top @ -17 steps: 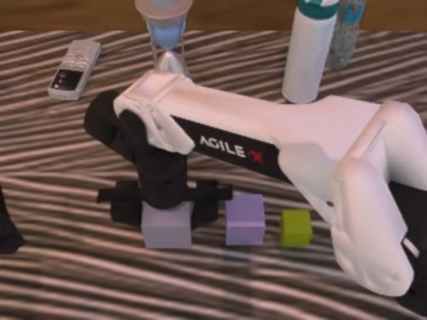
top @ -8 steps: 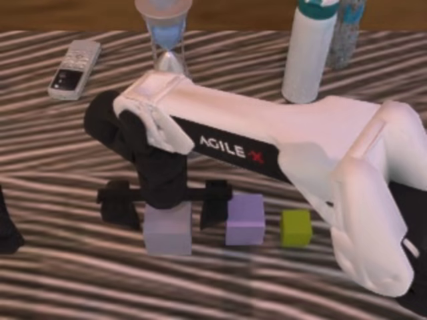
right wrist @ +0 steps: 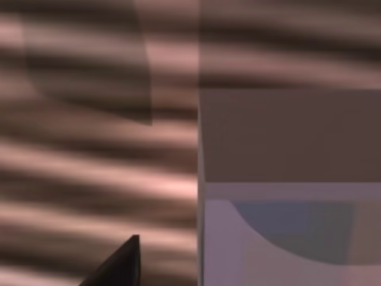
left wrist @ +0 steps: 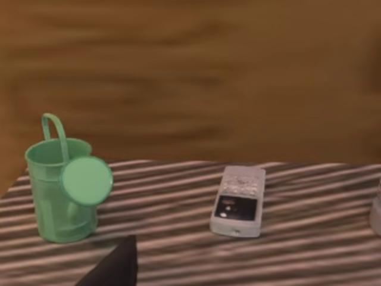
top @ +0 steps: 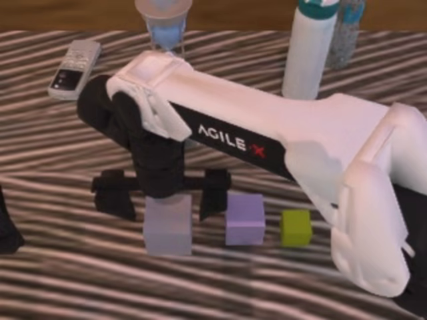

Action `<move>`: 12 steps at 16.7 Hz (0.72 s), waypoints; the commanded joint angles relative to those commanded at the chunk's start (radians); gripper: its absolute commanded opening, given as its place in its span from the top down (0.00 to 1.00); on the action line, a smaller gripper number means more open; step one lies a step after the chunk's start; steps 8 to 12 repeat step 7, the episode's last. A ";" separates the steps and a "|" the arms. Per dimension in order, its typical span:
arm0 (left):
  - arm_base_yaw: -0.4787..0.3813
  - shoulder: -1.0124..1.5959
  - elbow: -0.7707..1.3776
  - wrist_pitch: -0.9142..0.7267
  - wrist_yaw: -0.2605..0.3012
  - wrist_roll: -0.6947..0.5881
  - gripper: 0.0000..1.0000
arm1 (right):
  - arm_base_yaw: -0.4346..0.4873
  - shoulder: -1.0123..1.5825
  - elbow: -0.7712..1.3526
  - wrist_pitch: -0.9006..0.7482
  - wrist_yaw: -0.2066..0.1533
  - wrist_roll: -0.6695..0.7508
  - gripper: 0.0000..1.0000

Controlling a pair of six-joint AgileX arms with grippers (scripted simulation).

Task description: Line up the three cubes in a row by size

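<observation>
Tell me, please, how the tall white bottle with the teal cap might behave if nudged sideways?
The tall white bottle with the teal cap stands upright, tall and narrow, so it would probably tip rather than slide. Once down, its round body would likely roll across the striped tabletop.

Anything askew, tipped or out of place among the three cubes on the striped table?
Nothing stands out. The largest cube, medium purple cube and small yellow cube sit flat in one row, descending in size toward the table's right. The right gripper is open just above the largest cube.
</observation>
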 joint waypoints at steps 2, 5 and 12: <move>0.000 0.000 0.000 0.000 0.000 0.000 0.00 | 0.003 0.008 0.106 -0.091 0.000 -0.001 0.00; 0.000 0.000 0.000 0.000 0.000 0.000 0.00 | 0.006 0.015 0.199 -0.182 0.000 -0.004 0.00; 0.000 0.000 0.000 0.000 0.000 0.000 0.00 | 0.007 0.015 0.210 -0.193 0.000 -0.005 0.00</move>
